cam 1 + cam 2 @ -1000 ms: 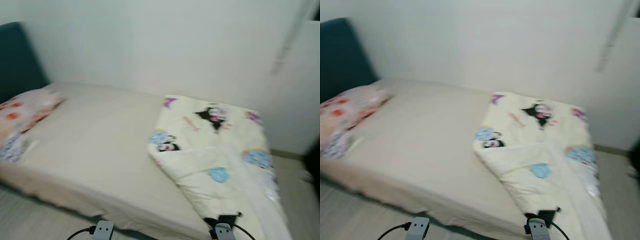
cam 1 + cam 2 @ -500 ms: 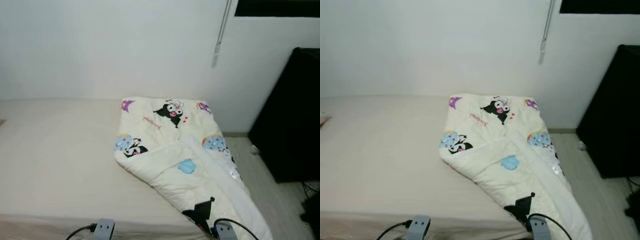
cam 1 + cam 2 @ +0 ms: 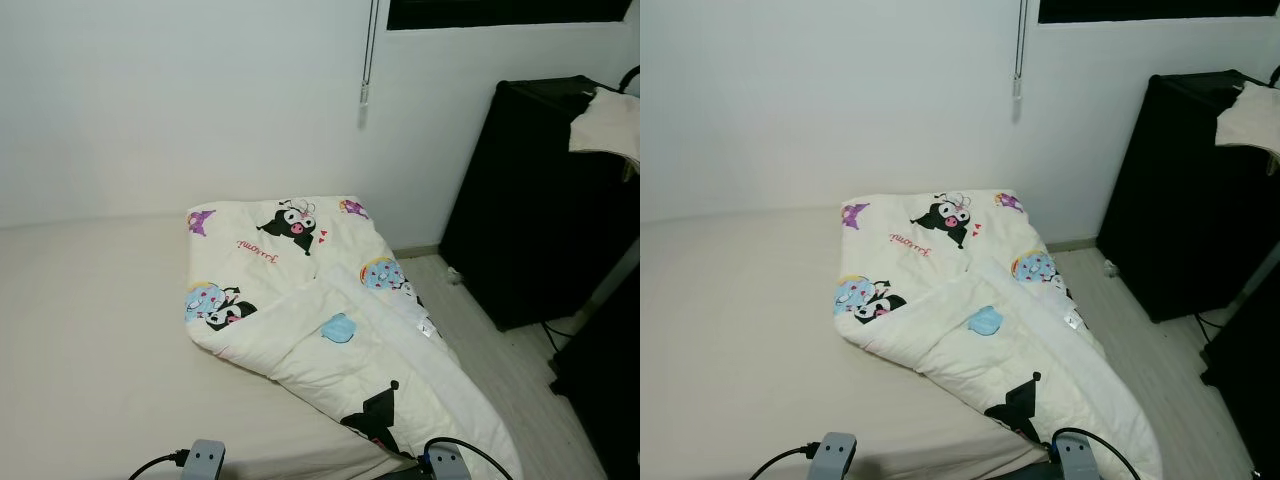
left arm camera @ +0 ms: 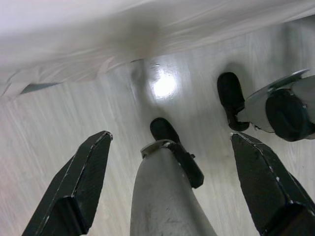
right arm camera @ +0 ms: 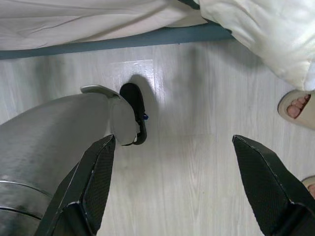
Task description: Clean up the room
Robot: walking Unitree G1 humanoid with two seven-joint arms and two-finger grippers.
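Quilt (image 3: pixel 330 310) is lying half-folded, sliding off the bed (image 3: pixel 90 320); left end effector (image 4: pixel 167 182) and right end effector (image 5: pixel 172 182) are hanging released, idle above the floor (image 5: pixel 187 162).

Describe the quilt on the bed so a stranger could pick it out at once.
Start at the bed with its plain beige sheet, set against the white wall. On its end nearest the black cabinet lies the folded quilt, one corner spilling over the edge. It is cream, printed with black cartoon characters and blue patches.
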